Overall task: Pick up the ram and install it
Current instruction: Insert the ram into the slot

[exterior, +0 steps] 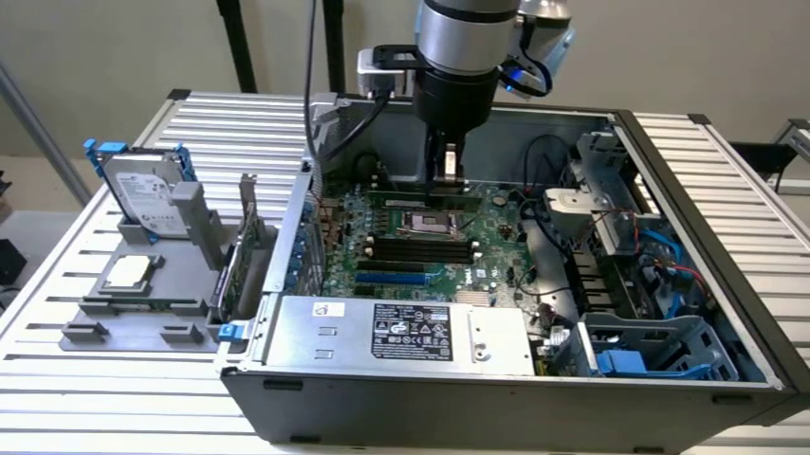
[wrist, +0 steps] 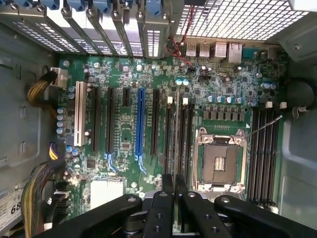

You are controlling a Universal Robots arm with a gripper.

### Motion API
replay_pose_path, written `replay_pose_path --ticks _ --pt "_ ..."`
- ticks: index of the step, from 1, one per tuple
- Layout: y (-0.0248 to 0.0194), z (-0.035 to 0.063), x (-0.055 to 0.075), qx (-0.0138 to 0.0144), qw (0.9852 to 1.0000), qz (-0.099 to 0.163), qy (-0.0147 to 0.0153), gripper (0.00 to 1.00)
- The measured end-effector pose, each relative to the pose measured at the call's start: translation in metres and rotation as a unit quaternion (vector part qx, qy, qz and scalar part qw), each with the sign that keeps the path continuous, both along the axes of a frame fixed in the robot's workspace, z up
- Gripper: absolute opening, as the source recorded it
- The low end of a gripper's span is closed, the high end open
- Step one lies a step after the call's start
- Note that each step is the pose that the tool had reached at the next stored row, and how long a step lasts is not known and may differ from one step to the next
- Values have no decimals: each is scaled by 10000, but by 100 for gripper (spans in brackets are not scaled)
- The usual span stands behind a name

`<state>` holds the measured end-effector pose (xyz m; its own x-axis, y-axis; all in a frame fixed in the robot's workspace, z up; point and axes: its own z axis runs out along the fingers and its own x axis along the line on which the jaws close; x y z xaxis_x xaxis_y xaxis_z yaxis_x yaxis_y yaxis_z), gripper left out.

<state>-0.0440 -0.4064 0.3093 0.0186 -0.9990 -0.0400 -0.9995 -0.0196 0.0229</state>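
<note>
Nearly shut, with the gripper (exterior: pixel 446 175) (wrist: pixel 174 186) pointing straight down from a wrist held vertical over the open computer case (exterior: pixel 506 403). Fingers (wrist: pixel 167 191) drawn narrow, pinched near the middle of the ram (exterior: pixel 402 202) (wrist: pixel 177 134). Runs away from the claw as a thin strip seen edge-on, held on its long edge in the air above the motherboard (exterior: pixel 494 237) (wrist: pixel 124 134).

Just beside the claw and the stick, the open CPU socket (exterior: pixel 424 226) (wrist: pixel 220 158), its metal frame bare. Beyond the socket on the far side from the claw, a bank of black memory slots (exterior: pixel 412 251) (wrist: pixel 265 158). Farther off on the board, a blue expansion slot (wrist: pixel 140 119).

Below the claw in the exterior view, toward the camera, the grey power supply (exterior: pixel 393 332) with its label. Well apart from the claw, outside the case toward the exterior view's left, a grey holder (exterior: pixel 139 303) on the slatted table (exterior: pixel 746 190), with a silver hard drive (exterior: pixel 139 194) on blue rails leaning upright in it and a green expansion card (exterior: pixel 241 251) standing nearest the case wall.
</note>
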Motion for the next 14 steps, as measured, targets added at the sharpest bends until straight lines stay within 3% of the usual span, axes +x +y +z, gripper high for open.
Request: replay_pose_path --ticks 11,14 --pt "3 -200 55 -3 10000 0 0 14" --pt "7 -254 63 -25 10000 0 0 14"
